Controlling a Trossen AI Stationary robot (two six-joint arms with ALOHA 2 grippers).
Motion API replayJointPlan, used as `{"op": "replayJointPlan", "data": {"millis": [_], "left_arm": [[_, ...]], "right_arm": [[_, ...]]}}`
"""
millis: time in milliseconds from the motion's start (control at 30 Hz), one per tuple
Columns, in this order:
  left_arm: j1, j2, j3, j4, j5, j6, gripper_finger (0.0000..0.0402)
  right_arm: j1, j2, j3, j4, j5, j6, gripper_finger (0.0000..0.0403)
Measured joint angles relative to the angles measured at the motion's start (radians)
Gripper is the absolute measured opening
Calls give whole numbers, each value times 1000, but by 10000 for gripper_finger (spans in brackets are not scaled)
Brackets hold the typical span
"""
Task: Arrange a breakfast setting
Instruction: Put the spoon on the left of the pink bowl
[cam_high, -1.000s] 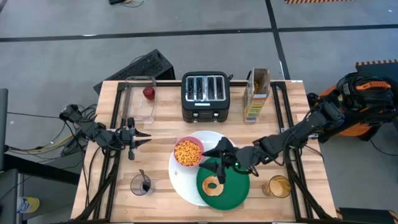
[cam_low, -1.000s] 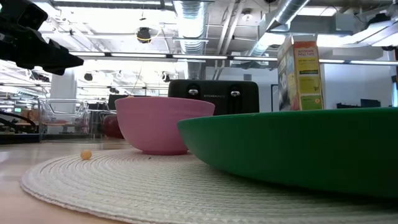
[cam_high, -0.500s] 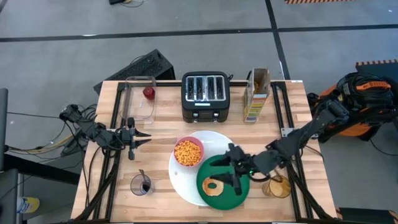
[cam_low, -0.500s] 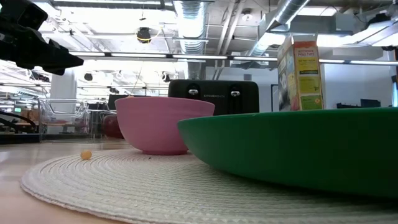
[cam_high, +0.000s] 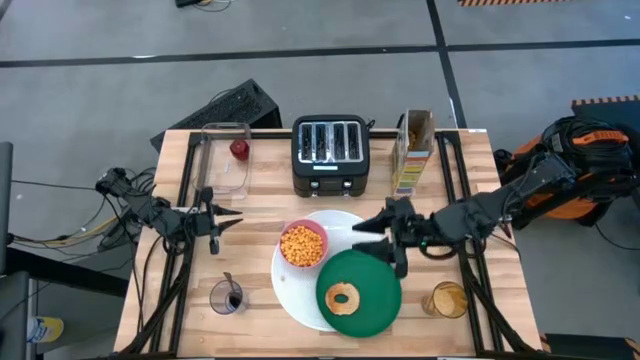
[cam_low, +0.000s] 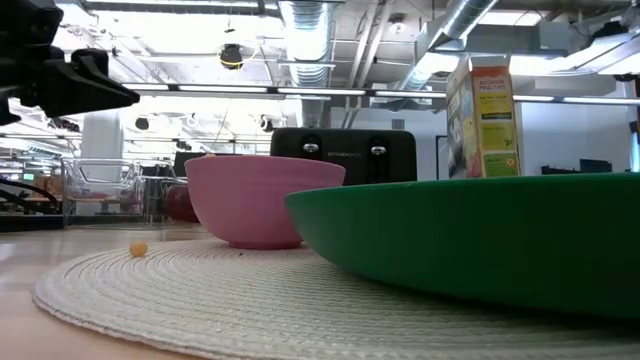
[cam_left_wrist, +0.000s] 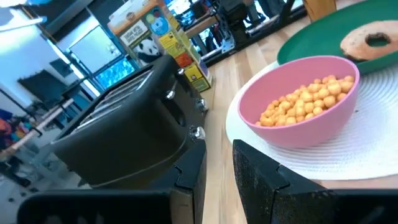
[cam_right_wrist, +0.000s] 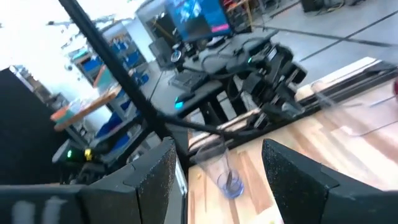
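Fingers of the right gripper spread wide, holding nothing, poised over the far right edge of the big white round plate, just beyond the rim of the smaller green plate. Fingers of the left gripper also parted and empty, hanging over the table left of the setting, pointing toward it.

Green plate overlaps the white plate's near right portion; ring bagel lies flat on it, left of centre. Bagel sits nearer the table's front edge than the right fingers, apart from them, nothing touching it. Judgement: bagel reads as already delivered, fingers open because the load is off.

Pink bowl with orange cereal stands on the white plate's far left part, between the two grippers. One loose cereal piece on the mat, low view.

Small red fruit rests at the far end of the clear rectangular container, far left of table, not yet in the setting. Metal spoon stands in a glass near the front left; left gripper is the closer arm to both.

Toaster and cereal box along the back. Glass of orange drink front right.
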Motion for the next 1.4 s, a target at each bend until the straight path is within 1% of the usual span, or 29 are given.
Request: {"op": "replayJointPlan", "data": {"millis": [200,300,367,433,533,633,700,800,833,867,1000,1100,1167,1267,1333,1400], "left_arm": [[0,0,0,0,-1,-54,68],[0,0,0,6,1,22,68],[0,0,-3,35,35,33,68],[0,0,-4,62,89,27,68],[0,0,-4,66,158,17,68],[0,0,-4,99,239,-84,68],[-1,0,-4,142,253,-186,68],[0,0,-4,242,274,-470,68],[0,0,-3,274,262,-552,68],[0,0,-3,310,229,-593,68],[2,0,-3,478,39,-676,68],[2,0,0,612,-62,-717,68],[2,0,0,674,-69,-663,68],[2,0,0,714,10,-571,68],[1,0,0,728,-3,-552,68],[1,0,0,754,-61,-554,68]], "right_arm": [[-56,-25,0,0,0,0,260],[-84,-25,0,-2,0,0,260],[-99,-23,0,-1,0,0,260],[-112,-22,0,-10,0,5,260],[-131,-21,0,-43,0,38,260],[-144,-21,0,-64,0,66,260],[-153,-21,0,-66,0,71,260],[-160,-21,0,-66,0,75,260],[-163,-21,0,-67,0,79,260],[-166,-21,0,-68,0,79,260],[-166,-22,0,-76,-17,78,260],[-180,-33,0,-81,-132,47,260],[-194,-40,1,-79,-225,2,260],[-224,-69,0,-138,-368,-86,260],[-253,-96,1,-172,-396,-103,260],[-280,-142,0,-265,-395,-111,260]]}}
